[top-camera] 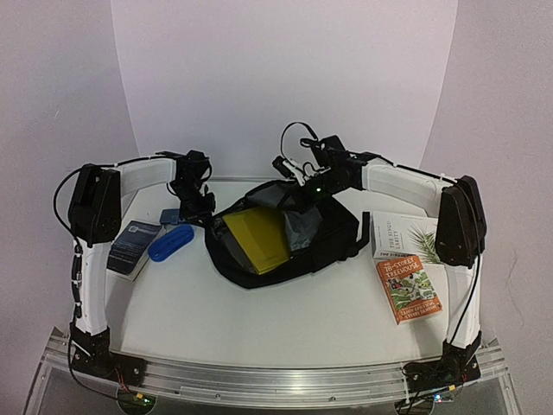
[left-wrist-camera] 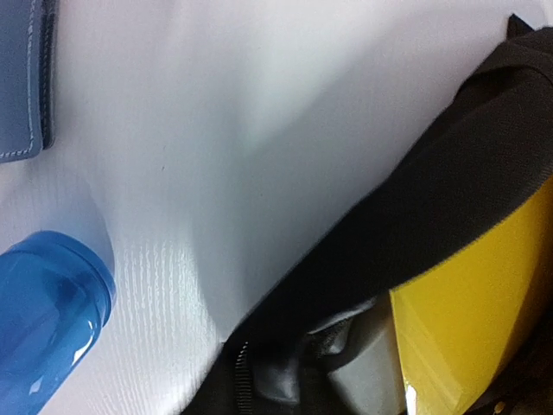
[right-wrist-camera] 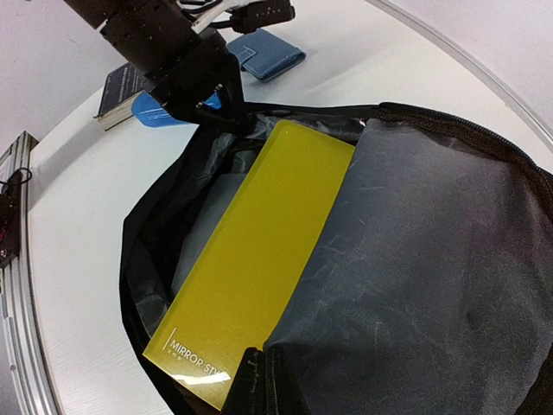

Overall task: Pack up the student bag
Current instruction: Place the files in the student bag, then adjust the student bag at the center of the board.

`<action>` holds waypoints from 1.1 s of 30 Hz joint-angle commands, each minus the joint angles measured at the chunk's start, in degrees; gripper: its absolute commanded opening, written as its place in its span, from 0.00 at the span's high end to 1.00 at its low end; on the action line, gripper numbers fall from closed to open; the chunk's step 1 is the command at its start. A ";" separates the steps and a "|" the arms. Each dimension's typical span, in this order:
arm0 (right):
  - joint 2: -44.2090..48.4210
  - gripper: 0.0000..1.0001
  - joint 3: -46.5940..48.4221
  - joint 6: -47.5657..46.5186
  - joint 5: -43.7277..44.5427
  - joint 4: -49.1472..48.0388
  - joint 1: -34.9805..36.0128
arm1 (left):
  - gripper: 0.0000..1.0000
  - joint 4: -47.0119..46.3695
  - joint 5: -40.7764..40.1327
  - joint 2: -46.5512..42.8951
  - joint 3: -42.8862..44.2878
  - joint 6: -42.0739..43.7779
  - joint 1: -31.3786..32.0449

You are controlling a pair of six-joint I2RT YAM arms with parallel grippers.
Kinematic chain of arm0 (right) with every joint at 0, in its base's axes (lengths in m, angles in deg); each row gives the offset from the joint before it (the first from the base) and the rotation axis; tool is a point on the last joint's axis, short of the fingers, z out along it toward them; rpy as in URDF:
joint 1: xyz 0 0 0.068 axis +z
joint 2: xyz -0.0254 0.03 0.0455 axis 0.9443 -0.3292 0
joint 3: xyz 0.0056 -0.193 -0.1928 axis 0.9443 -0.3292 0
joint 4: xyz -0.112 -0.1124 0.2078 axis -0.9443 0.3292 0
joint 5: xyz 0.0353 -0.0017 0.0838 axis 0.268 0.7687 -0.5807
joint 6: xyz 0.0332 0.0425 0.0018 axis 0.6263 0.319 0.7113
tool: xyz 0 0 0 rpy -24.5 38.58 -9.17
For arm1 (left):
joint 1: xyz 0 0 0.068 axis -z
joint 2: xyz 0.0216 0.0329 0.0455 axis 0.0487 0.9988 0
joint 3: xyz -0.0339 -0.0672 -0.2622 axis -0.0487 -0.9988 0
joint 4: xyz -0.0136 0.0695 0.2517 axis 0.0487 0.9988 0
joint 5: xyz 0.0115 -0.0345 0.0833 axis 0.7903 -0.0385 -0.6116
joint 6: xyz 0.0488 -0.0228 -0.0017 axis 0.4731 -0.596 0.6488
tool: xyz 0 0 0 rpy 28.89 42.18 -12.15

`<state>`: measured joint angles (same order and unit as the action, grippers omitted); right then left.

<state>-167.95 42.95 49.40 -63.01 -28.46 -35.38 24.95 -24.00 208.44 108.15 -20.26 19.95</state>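
The student bag (top-camera: 333, 238) lies in the middle of the white table (top-camera: 259, 320), between the two arms. It is black and its mouth is wide open. You can see the grey lining (right-wrist-camera: 415, 259) inside. A yellow book (top-camera: 255, 238) sits inside the bag, leaning on the lining, with one corner up at the rim.

The left gripper (top-camera: 200, 207) is down at the left edge of the bag, right by the black rim (right-wrist-camera: 147, 259). The pictures do not show if its fingers are pinching the rim or are loose.

The right gripper (top-camera: 298, 183) is at the far edge of the bag, where the lining stands up a bit. Its fingers are pressed tight together. It is hard to tell if any cloth is caught between them.

Left of the bag lie a blue case (top-camera: 170, 242), a small blue-grey wallet (top-camera: 170, 214) and a dark book (top-camera: 136, 245). The case is near the bag but does not touch it.

On the right side lie two more books, a white one (top-camera: 402, 232) and a colourful one (top-camera: 409, 288) in front of it.
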 commanded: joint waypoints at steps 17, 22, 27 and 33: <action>1.07 1.00 0.56 0.92 4.39 -1.71 -0.29 | 0.45 -0.32 4.16 -22.83 -4.82 8.29 1.90; -1.35 1.00 2.97 3.92 2.70 -1.57 -1.28 | 0.37 -6.89 12.58 -34.18 -17.31 18.70 3.69; -2.83 1.00 3.79 5.59 1.11 -1.45 -1.79 | 0.37 -7.89 13.86 -39.48 -25.70 30.42 10.73; -3.13 1.00 2.97 6.75 0.01 -1.45 -2.09 | 0.38 -9.02 7.08 -36.42 -27.90 42.24 20.16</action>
<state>-170.69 44.26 54.31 -61.97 -28.72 -36.66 18.96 -12.64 170.15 81.63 10.11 35.89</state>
